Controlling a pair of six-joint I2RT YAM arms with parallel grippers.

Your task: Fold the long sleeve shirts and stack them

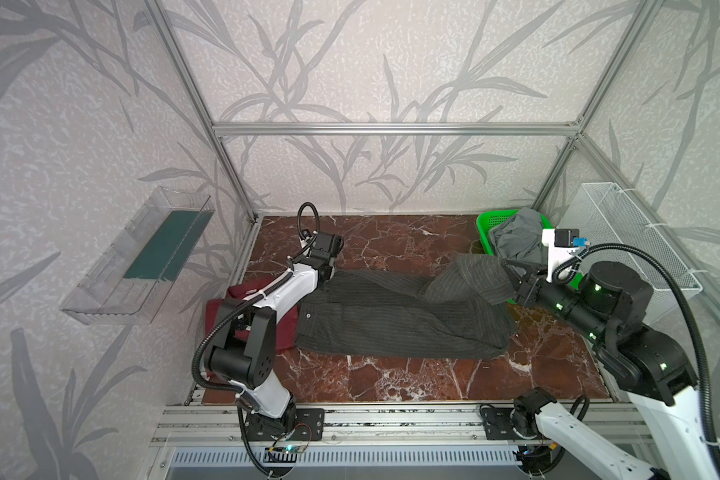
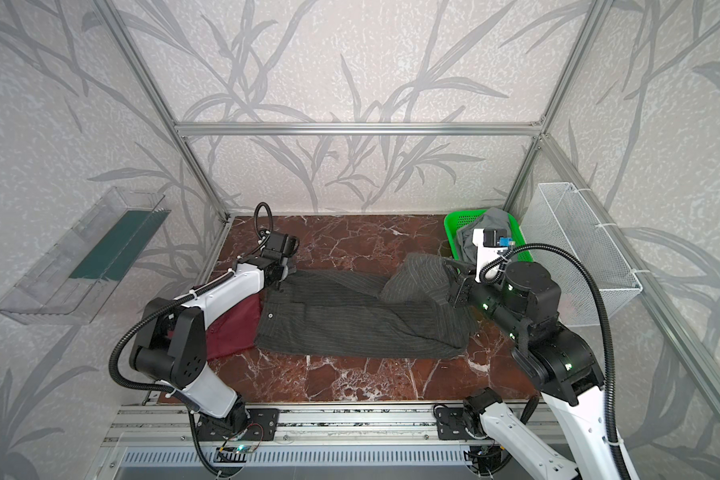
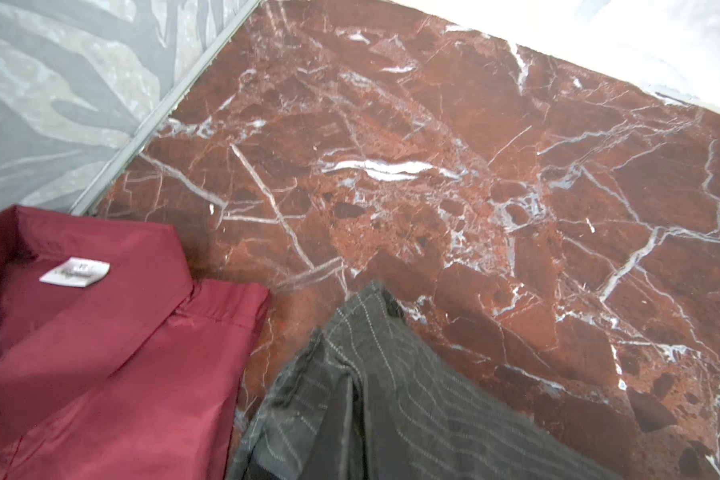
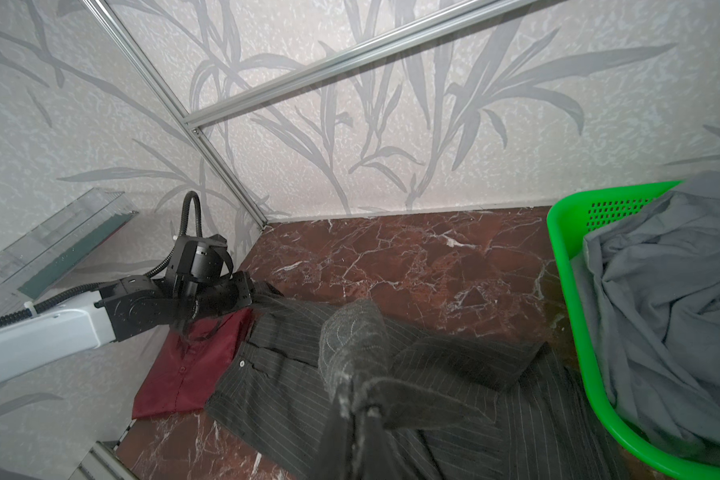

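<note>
A charcoal-grey pinstriped shirt lies stretched across the middle of the marble table. My left gripper is at its far left corner, with the striped cloth bunched up into the jaws; the fingers are closed together on it. My right gripper is shut on a fold of the same shirt at its right end and holds it lifted above the table. A maroon collared shirt lies folded at the left, partly under my left arm.
A green basket with a crumpled grey garment stands at the back right, just behind my right gripper. On the right wall hangs a white wire basket. A clear plastic bin is on the left wall.
</note>
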